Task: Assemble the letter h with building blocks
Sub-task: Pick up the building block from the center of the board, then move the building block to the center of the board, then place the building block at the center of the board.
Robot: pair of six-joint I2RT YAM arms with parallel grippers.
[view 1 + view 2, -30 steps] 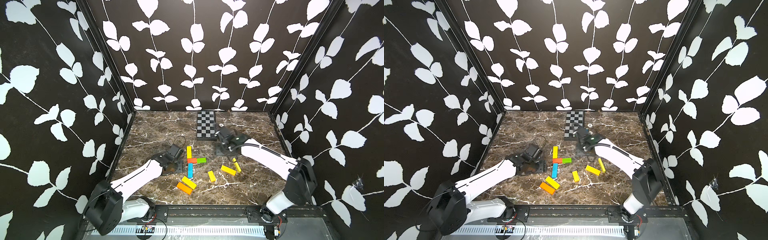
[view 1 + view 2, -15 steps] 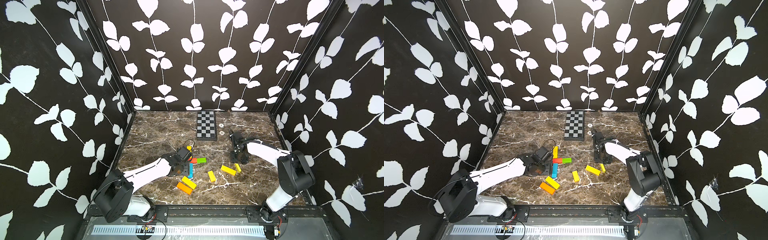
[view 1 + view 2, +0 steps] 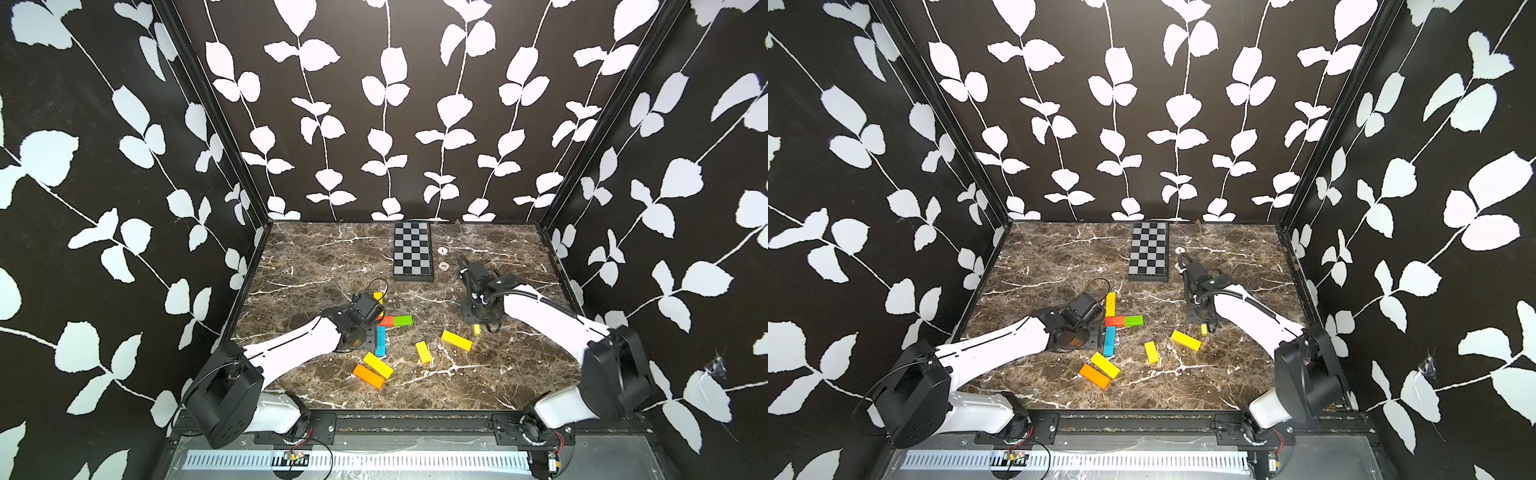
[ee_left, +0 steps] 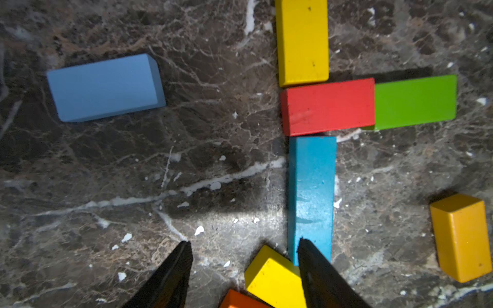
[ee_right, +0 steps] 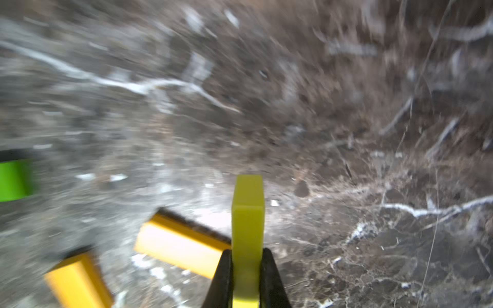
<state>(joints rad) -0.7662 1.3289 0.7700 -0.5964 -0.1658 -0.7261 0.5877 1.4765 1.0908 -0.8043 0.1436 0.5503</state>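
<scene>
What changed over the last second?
The right gripper swung from beside the checkered board toward the front and shut on the thin yellow bar. The left gripper, open and empty, moved in to the blue bar of the partial h. The partial h, the loose yellow and orange blocks and the board stayed put.

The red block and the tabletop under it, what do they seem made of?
The red block looks like painted wood: solid opaque colour with scuffs and specks, slight sheen. It could be plastic. The tabletop looks like polished brown marble, or a marble-print sheet: white veins and a glare patch.
</scene>
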